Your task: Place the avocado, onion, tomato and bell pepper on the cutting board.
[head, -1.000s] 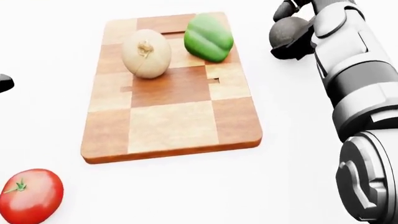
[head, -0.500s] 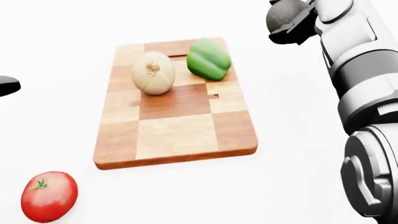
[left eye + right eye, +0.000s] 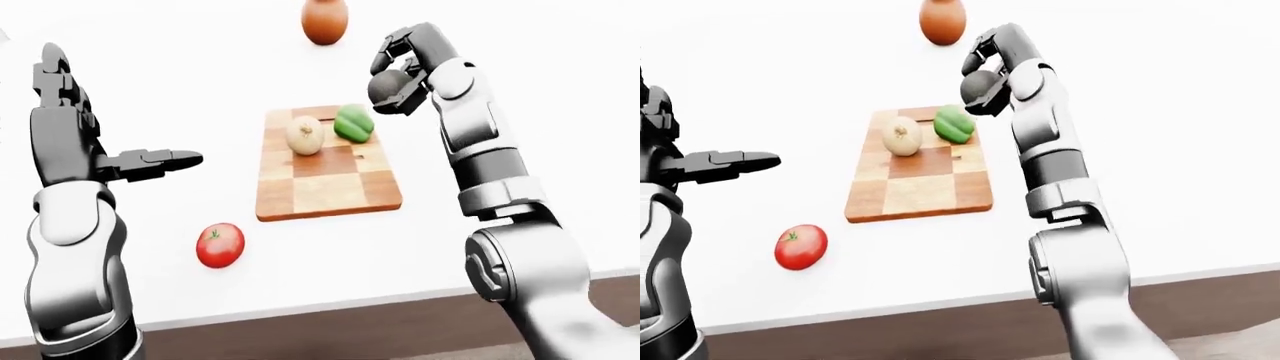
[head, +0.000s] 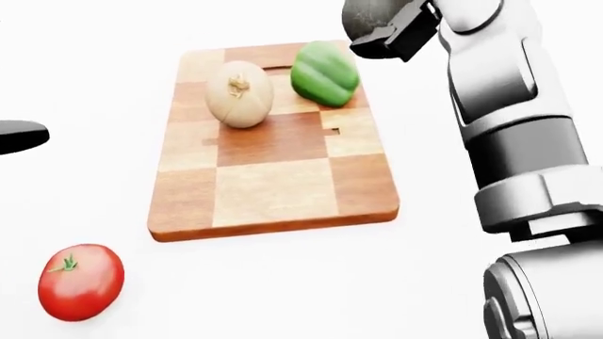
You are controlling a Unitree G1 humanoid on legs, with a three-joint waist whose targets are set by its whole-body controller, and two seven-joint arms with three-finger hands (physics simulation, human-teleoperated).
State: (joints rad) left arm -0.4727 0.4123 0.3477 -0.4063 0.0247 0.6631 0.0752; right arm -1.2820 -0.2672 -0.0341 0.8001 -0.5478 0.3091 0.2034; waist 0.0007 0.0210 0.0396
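We hold the avocado (image 3: 388, 87) clamped in our right hand (image 3: 405, 67) just off the cutting board's back right corner, for placing beside onion (image 3: 305, 136) and bell pepper (image 3: 353, 123); tomato (image 3: 220, 245) lies off the board; left hand (image 3: 150, 160) empty, fingers extended.

Avocado (image 3: 388, 88) mostly visible in right hand (image 3: 405, 67) fingers; head view crops both. Brown object (image 3: 325, 20) at top unidentifiable.

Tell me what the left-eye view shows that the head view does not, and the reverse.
Only the left-eye view shows the brown egg-shaped object at the top, the whole left hand with open fingers, the right hand closed on a dark round item, and the table edge. The head view adds nothing new, only a closer look. Both share the cutting board, the onion and bell pepper on it, and the tomato off it.
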